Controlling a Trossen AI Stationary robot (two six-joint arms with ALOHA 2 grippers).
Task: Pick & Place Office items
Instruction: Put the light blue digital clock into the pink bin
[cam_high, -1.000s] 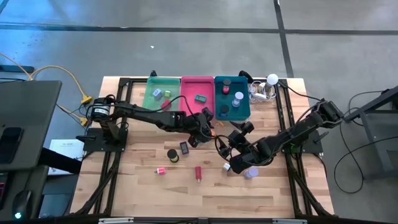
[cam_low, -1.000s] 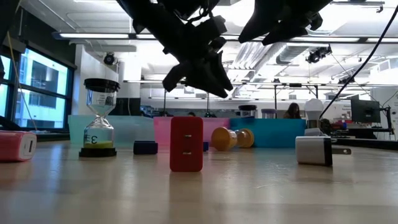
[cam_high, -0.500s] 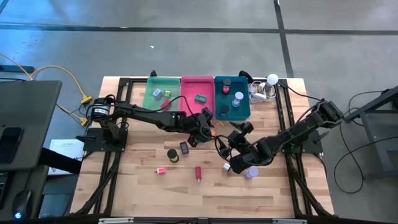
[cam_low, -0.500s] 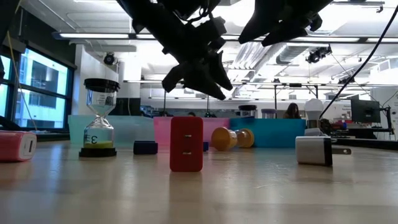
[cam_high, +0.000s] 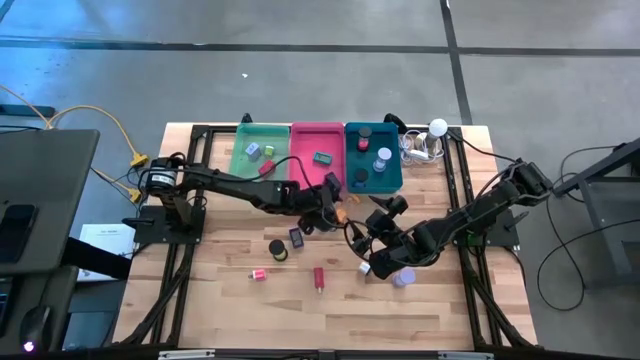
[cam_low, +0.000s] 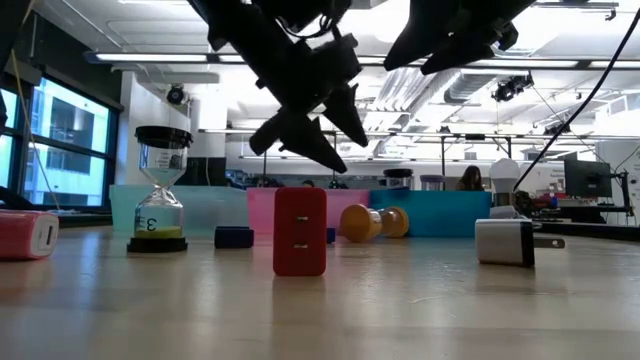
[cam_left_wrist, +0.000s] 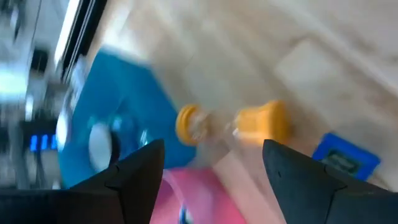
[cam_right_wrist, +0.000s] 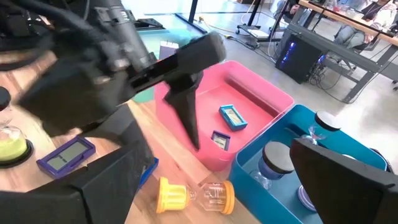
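1. Left tool (cam_high: 333, 208) hangs spread wide, holding nothing, just above the yellow-capped hourglass (cam_high: 343, 212)
2. Hourglass lies on its side on the desk (cam_high: 440, 310), at the pink tray's (cam_high: 316, 143) six o'clock
3. Right tool (cam_high: 372, 252), also wide and empty, sits farther, toward five o'clock

1. A dark digit "3" is showing on the lower bulb of the black-capped hourglass (cam_low: 158, 189) standing on the tabletop (cam_low: 400, 310) in the low view.
2. No other text is reading clearly anywhere.
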